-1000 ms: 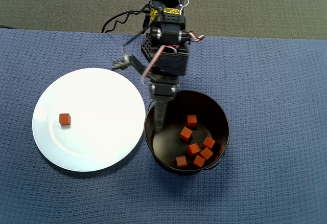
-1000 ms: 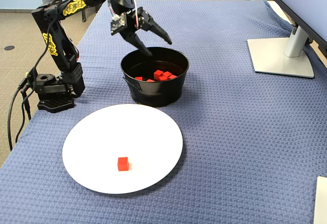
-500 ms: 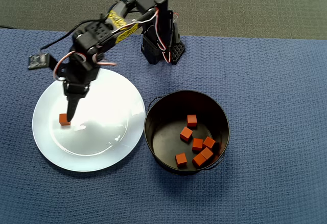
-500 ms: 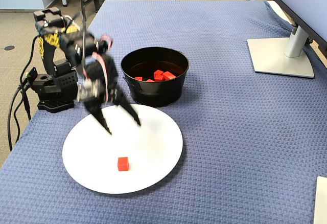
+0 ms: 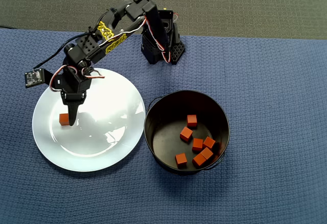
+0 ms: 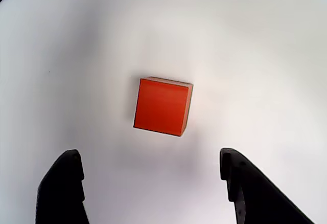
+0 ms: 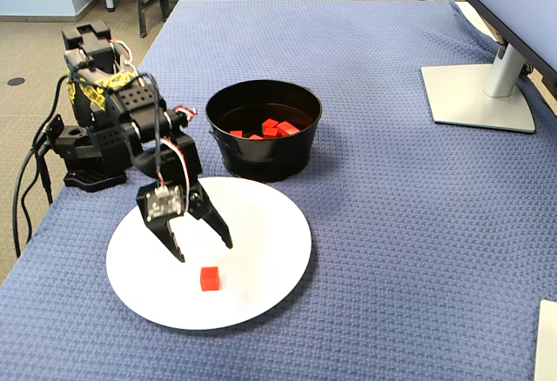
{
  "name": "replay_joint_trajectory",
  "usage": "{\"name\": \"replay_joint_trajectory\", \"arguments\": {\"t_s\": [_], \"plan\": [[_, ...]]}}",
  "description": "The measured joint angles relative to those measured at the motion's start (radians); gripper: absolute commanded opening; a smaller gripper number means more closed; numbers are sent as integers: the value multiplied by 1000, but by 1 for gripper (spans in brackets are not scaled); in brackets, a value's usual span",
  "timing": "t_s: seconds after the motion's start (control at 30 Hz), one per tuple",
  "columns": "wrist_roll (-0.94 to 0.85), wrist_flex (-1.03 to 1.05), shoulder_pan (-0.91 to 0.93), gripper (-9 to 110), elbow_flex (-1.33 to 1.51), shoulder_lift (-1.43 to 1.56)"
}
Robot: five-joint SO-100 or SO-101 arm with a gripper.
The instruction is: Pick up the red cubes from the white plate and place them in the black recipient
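One red cube (image 5: 64, 119) lies on the left part of the white plate (image 5: 102, 142). My gripper (image 5: 73, 114) hovers low over the plate right beside it, open and empty. In the wrist view the cube (image 6: 162, 106) sits just ahead of the gripper (image 6: 149, 156), centred between the two wide-apart fingertips (image 6: 69, 162) but not between them. The fixed view shows the gripper (image 7: 204, 250) just behind the cube (image 7: 209, 278) on the plate (image 7: 270, 242). The black recipient (image 5: 153, 112) stands right of the plate and holds several red cubes (image 5: 197, 144); it also shows in the fixed view (image 7: 261, 159).
The arm's base (image 5: 162, 42) stands at the far edge of the blue cloth (image 5: 276, 106). A monitor foot (image 7: 479, 94) stands at the right in the fixed view. The pot's wire handle (image 5: 151, 101) hangs toward the plate.
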Motion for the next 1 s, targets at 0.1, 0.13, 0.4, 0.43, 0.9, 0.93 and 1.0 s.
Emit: {"name": "replay_joint_trajectory", "arguments": {"t_s": [0.1,0.13,0.4,0.43,0.9,0.93,1.0], "plan": [[15,0,0,26,-28,-49],[23,0,0,26,-38,-61],[92,5,2,21,-153,-170],[98,12,2,21,-175,-187],[124,66,2,16,-244,-245],[126,67,2,15,-244,-245],[130,67,2,12,-244,-245]]}}
